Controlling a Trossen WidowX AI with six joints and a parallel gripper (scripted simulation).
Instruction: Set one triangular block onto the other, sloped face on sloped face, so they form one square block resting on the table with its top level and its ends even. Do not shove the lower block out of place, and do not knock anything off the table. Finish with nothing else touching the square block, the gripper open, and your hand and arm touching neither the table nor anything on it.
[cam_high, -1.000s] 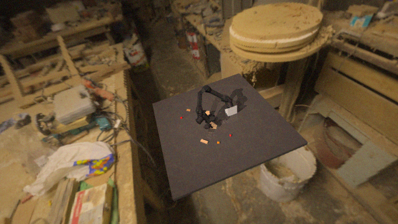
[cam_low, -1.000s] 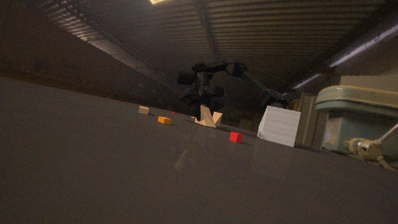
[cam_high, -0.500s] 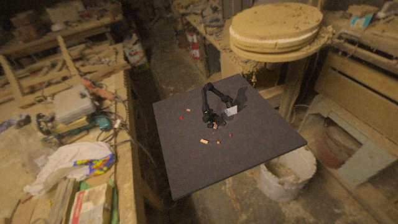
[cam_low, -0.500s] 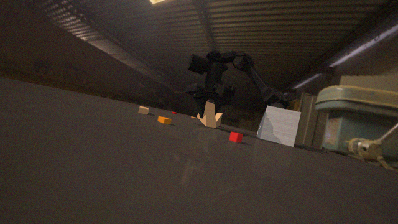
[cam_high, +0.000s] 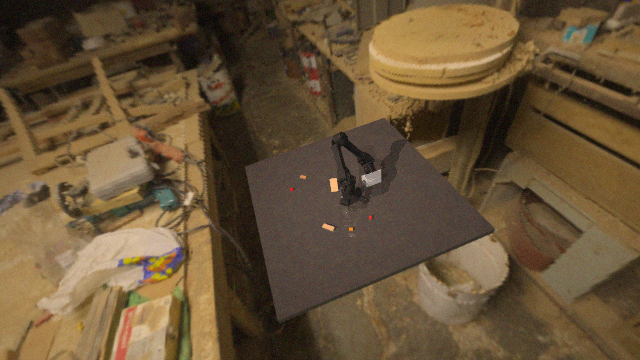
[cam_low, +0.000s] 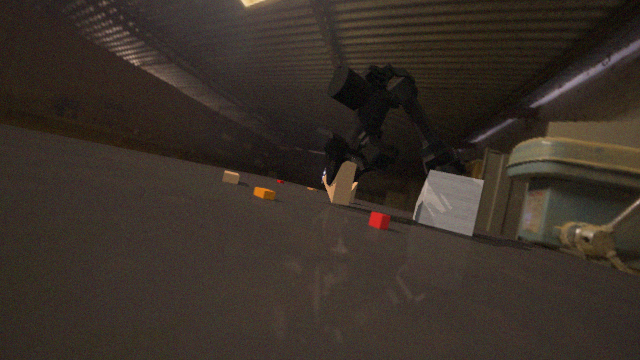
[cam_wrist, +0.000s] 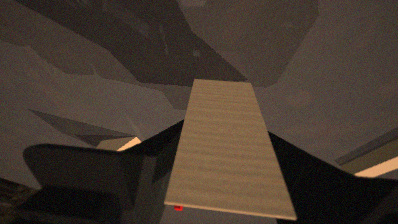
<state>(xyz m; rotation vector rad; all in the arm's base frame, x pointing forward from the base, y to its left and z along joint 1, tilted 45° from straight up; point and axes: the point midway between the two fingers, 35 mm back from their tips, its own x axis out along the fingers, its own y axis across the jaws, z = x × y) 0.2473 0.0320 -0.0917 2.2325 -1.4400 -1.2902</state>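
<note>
Start with the table (cam_high: 425, 215). Your arm (cam_low: 372, 100) leans low over it, so if the wrist drops during the carry, it may touch the surface, and this the task does not allow.

Next is the grey box (cam_low: 449, 201), which stands off to one side of the hand, near but apart. I think a wide swing toward that side could strike it.

The gripper (cam_low: 350, 161) is pinching one triangular block (cam_wrist: 227, 150) across its width. The fingers are stopped on the wood, not fully pressed together. In the wrist view the block fills the gap between the two dark fingers, and its long face runs away from the camera. The hold is on flat sides, but a wedge can rotate in such a grip. If it turns, the sloped faces will not meet and the top will not come level.

A pale edge (cam_low: 327, 189) shows just beside the held block, low under the hand. I judge it is the other triangular block, but I cannot tell if the two are touching. If they touch, a sideways move now would drag the lower one out of place, so lift straight up first.

Smallest are the cubes: a red cube (cam_low: 379, 220) and an orange cube (cam_low: 263, 192) lie in front of the hand, well apart. Only a careless low sweep would knock them.
</note>
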